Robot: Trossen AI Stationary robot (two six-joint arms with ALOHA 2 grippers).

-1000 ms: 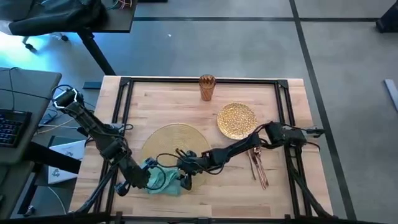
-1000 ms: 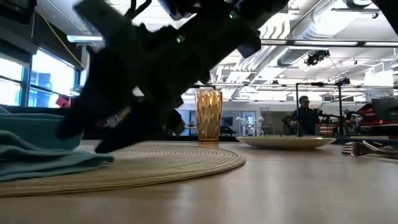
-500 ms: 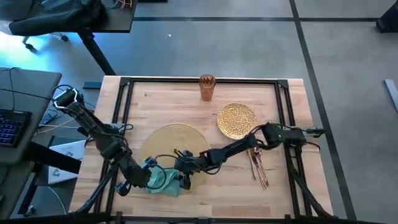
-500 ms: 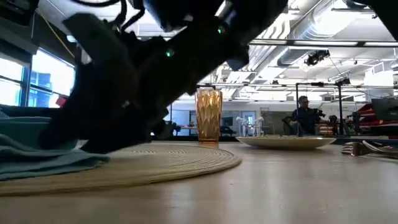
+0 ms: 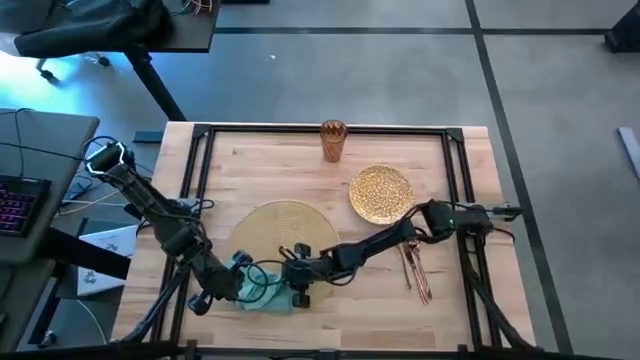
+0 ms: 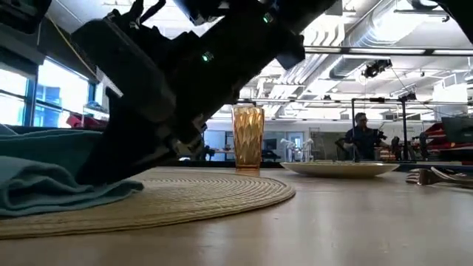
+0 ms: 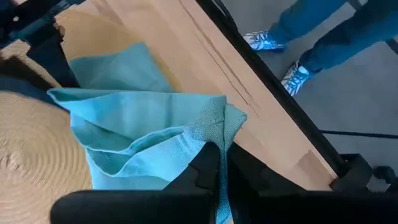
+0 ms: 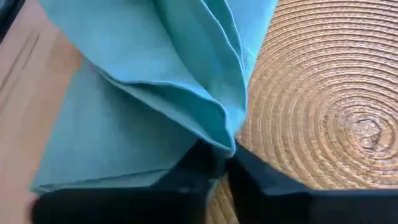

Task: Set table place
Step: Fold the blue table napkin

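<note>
The teal napkin (image 5: 262, 293) lies crumpled at the near-left rim of the round pale-gold placemat (image 5: 285, 225), partly on the mat and partly on the wooden table (image 5: 350, 320). My left gripper (image 5: 238, 285) is shut on its left side, my right gripper (image 5: 290, 280) on its right side. The glittery gold plate (image 5: 380, 192) lies to the right of the mat. The amber cup (image 5: 333, 140) stands at the far edge. The cutlery (image 5: 415, 268) lies near the right rail. My left gripper pinches a folded corner of the napkin (image 7: 216, 130) between its two fingers (image 7: 205, 174), coming from the table's left and slanting down. The cloth spreads slack beyond the fingers over the mat's rim (image 7: 31, 155) and the table. My right gripper pinches a raised fold of the napkin (image 8: 221, 134) between its two fingers (image 8: 193, 165), more than one layer. It comes low from the table's right, over the placemat (image 8: 323, 106). The rest of the cloth lies slack on the wood beyond.
A black rail frame (image 5: 205, 170) runs around the tabletop. A grey desk with a keyboard (image 5: 20, 200) stands off the left side. A person's legs and shoes (image 7: 292, 43) show beside the table in the left wrist view. Bare wood lies between the mat and the cutlery.
My right gripper has moved a little toward the table's near edge and left, onto the napkin, and has taken hold of its fold. The napkin's right part stands bunched higher against the gripper. My left gripper has kept its hold.
</note>
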